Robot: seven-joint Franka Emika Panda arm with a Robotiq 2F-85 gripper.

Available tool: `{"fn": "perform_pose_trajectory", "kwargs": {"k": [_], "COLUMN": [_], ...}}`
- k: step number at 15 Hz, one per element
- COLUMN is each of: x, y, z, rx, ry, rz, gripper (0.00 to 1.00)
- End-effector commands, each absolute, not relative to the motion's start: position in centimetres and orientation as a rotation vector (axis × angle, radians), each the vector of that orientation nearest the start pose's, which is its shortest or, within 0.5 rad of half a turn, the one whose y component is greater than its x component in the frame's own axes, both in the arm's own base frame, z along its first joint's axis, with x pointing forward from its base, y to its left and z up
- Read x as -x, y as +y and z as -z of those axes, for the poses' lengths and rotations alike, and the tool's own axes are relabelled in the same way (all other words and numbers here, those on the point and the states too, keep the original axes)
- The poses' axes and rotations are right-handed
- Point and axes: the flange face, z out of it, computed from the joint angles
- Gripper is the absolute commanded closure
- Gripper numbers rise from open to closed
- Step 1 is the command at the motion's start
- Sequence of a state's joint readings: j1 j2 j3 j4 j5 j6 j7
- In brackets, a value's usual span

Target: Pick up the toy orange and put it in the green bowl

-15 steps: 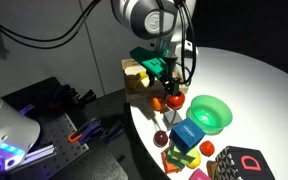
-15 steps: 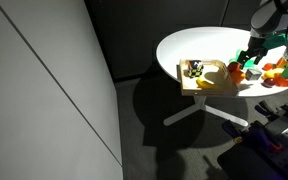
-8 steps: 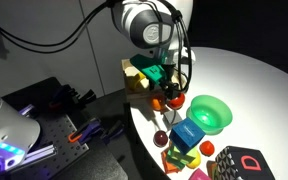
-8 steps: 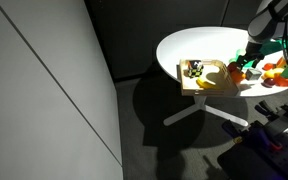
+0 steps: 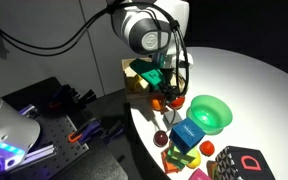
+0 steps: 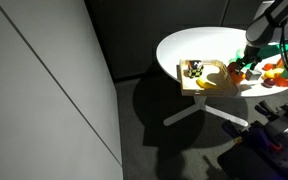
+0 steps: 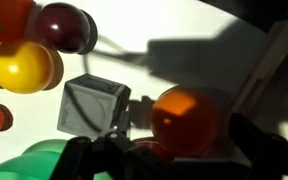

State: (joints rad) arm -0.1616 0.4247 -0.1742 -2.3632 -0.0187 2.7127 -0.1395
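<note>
The toy orange point(image 7: 184, 120) lies on the white table, between my gripper's two dark fingers point(image 7: 184, 150) in the wrist view. The jaws are open, with a gap on each side of the orange. In an exterior view my gripper point(image 5: 170, 90) hangs low over the orange point(image 5: 174, 100), which lies just left of the green bowl point(image 5: 210, 112). The bowl's rim shows at the lower left of the wrist view point(image 7: 29, 162). In an exterior view the gripper point(image 6: 252, 62) is at the table's right side.
A red ball point(image 5: 156, 103) lies beside the orange and a dark red ball point(image 5: 161, 136) near the table edge. A blue block point(image 5: 187, 133) and coloured blocks sit in front of the bowl. A wooden tray point(image 6: 206, 76) stands nearby. A grey cube point(image 7: 92, 105) is left of the orange in the wrist view.
My gripper has come down a little over the orange, and the arm has leaned slightly. The objects on the table have not moved.
</note>
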Motion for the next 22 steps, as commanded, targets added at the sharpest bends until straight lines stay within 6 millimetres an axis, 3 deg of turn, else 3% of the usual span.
{"fn": "perform_pose_trajectory", "kwargs": {"k": [1,22], "x": [-47.0,-48.6], "y": [-16.7,-16.5], "z": [-14.2,-11.6], "rx": [3.186,3.197], "ry": [0.293,0.333], "rz": [-0.110,-0.121], "gripper": [0.00,0.00]}}
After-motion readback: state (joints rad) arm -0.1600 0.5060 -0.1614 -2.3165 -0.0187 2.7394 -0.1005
